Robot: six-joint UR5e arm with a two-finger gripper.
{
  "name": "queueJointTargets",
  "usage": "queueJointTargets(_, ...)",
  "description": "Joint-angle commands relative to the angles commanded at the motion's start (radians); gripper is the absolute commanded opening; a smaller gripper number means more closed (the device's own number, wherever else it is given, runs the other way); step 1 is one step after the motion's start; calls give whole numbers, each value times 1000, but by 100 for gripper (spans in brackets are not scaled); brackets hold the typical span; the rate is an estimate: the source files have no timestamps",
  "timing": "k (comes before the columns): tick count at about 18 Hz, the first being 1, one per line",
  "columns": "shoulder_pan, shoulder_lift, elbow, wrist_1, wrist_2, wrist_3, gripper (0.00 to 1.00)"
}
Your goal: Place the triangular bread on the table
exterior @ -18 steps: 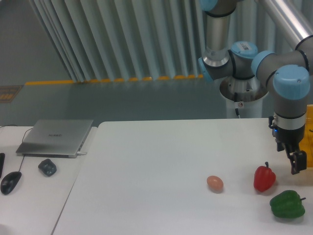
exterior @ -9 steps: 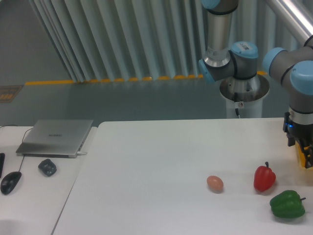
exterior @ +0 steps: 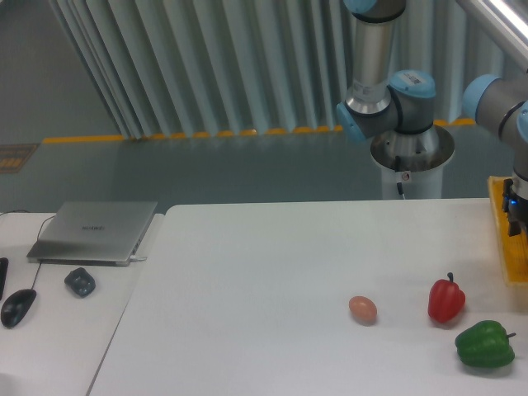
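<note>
Nearest to me, close to the front right corner of the bench (exterior: pixel 272 247), lies a green pepper (exterior: pixel 485 344), and just behind it a red pepper (exterior: pixel 445 301) stands with its stem up; a small brown egg (exterior: pixel 362 309) sits a little to the left of the red one, apart from it. Further back, at the right edge of the bench, I see a yellow container (exterior: pixel 505 239), only its near rim and side, because the rest is cut by the border of the view. The arm (exterior: pixel 388 91) comes from its base behind the far edge and bends over to this container, but the hand itself is outside the view, so I cannot tell if it is released, clenched or grasping something. The triangular bread I do not see anywhere on the bench; I suppose it is in or near the yellow container, beyond the right border. From the task I judge that such a wedge of bread is light and matte, so not slippery, but probably soft and easy to squeeze or crumble. I would take it across the two flat faces near the thick end, with gentle force, not at the thin tip.
</note>
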Motion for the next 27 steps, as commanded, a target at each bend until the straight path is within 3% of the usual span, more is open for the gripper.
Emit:
queueJointTargets(4,29,3,-5,3,57,84,100)
queueJointTargets(8,98,8,-5,6,51,80,100)
queueJointTargets(15,158,-1,26,54,37,-9,100)
queueJointTargets(23,213,-6,17,55,-123,-46,100)
queueJointTargets(27,221,-28,18,54,-115,-181,100)
